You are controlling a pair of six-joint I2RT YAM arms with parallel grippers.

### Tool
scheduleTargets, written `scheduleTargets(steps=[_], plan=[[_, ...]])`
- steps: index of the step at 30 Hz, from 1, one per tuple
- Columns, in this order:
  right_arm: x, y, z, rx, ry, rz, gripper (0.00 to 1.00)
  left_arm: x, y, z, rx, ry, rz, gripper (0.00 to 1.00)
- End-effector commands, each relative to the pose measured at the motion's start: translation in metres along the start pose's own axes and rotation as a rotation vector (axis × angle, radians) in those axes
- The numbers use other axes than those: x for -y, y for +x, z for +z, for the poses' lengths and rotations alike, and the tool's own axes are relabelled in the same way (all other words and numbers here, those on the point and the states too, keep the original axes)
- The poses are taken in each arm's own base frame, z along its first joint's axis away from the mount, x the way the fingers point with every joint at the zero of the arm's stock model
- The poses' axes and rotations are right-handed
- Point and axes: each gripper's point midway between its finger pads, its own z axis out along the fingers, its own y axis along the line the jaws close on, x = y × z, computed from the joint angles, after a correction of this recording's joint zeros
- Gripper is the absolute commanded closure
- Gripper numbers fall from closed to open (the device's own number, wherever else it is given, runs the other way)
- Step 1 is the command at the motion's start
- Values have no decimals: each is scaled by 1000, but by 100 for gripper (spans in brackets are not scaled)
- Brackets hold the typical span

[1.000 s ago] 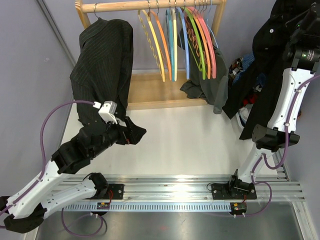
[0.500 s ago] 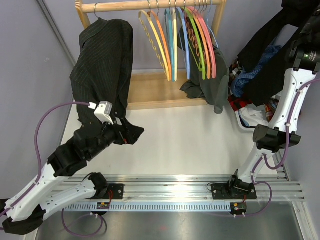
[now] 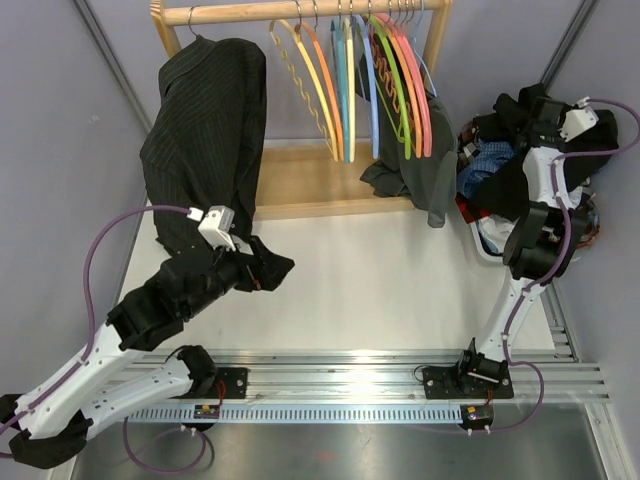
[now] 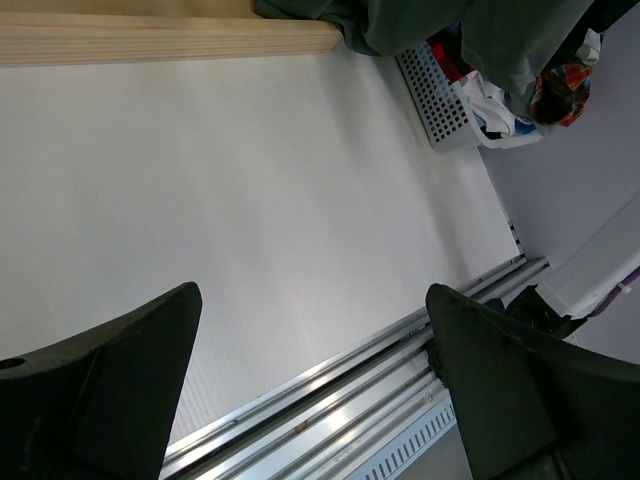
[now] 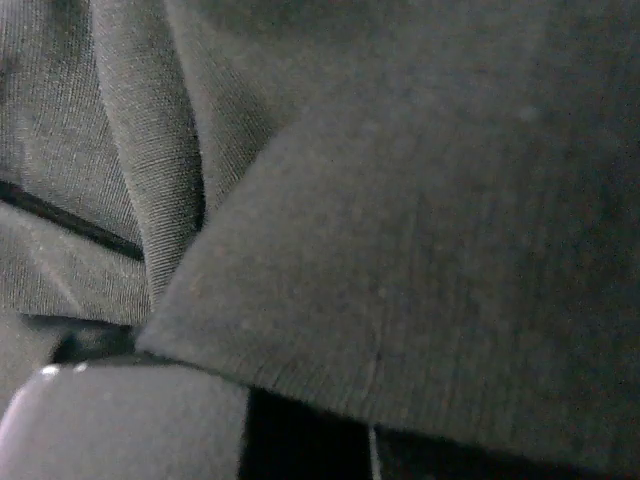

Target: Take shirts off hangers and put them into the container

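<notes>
The charcoal pinstriped shirt (image 3: 205,130) hangs at the left end of the wooden rail. Bare coloured hangers (image 3: 350,85) fill the rail's middle, and a grey garment (image 3: 415,175) hangs behind them. My right gripper (image 3: 515,108) is down over the container (image 3: 481,237) at the right, shut on the black shirt (image 3: 520,175), whose dark cloth (image 5: 400,250) fills the right wrist view. Blue checked fabric (image 3: 490,160) lies in the tub underneath. My left gripper (image 3: 266,268) is wide open just below the pinstriped shirt's hem, with nothing between its fingers (image 4: 110,390).
The rail's wooden base (image 3: 320,185) runs along the back of the white table (image 3: 370,280). The tub's perforated wall (image 4: 435,95) and a red plaid cloth (image 4: 560,95) show in the left wrist view. Metal mounting rails (image 3: 350,375) line the near edge.
My right arm has swung down from high up, lowering the black shirt from hanging in the air onto the pile in the container. The left arm has barely shifted.
</notes>
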Motion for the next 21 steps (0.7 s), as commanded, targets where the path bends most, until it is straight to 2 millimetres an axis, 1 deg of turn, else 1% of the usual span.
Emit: scheduleTargets(steps=[1, 2, 4, 5, 6, 7, 8, 9, 10, 11, 12, 13, 14, 15, 16, 17, 19, 20, 21], plan=[[75, 73, -15, -227, 308, -77, 100, 14, -10, -4, 41, 71, -30, 1], [87, 95, -9, -291, 354, -130, 100, 14, -10, -5, 43, 73, -31, 1], [97, 108, -6, -335, 406, -178, 100, 13, -9, -9, 48, 77, -36, 1], [107, 111, -5, -355, 463, -208, 100, 12, -9, -10, 53, 77, -40, 1], [108, 110, -6, -357, 485, -218, 100, 11, -8, -13, 56, 78, -50, 1], [102, 98, -6, -334, 484, -200, 100, 10, -9, -15, 63, 82, -56, 1], [102, 92, -13, -338, 490, -202, 100, 9, -9, -16, 70, 81, -60, 1], [95, 83, -16, -326, 463, -182, 100, 9, -11, -19, 81, 88, -66, 1], [90, 79, -20, -331, 423, -190, 100, 9, -11, -21, 84, 89, -67, 1], [59, 48, -31, -271, 289, -115, 99, 8, -11, -21, 88, 85, -67, 1], [46, 33, -39, -241, 222, -93, 77, 6, -12, -22, 89, 81, -61, 1], [34, 17, -49, -206, 155, -66, 59, 6, -13, -23, 91, 79, -57, 1], [10, -15, -71, -128, 24, -27, 40, 7, -17, -26, 103, 78, -53, 1], [2, -29, -83, -92, -28, -19, 18, 6, -17, -27, 100, 70, -42, 1], [-6, -44, -95, -56, -70, -36, 1, 5, -18, -28, 104, 65, -38, 1], [-17, -71, -118, 12, -120, -27, 1, 5, -21, -30, 113, 61, -35, 1], [-26, -94, -139, 64, -174, -56, 1, 4, -23, -31, 121, 58, -27, 1], [-29, -112, -157, 106, -204, -47, 1, 4, -24, -32, 127, 61, -25, 1], [-31, -121, -168, 133, -229, -43, 1, 4, -25, -33, 131, 62, -22, 1]])
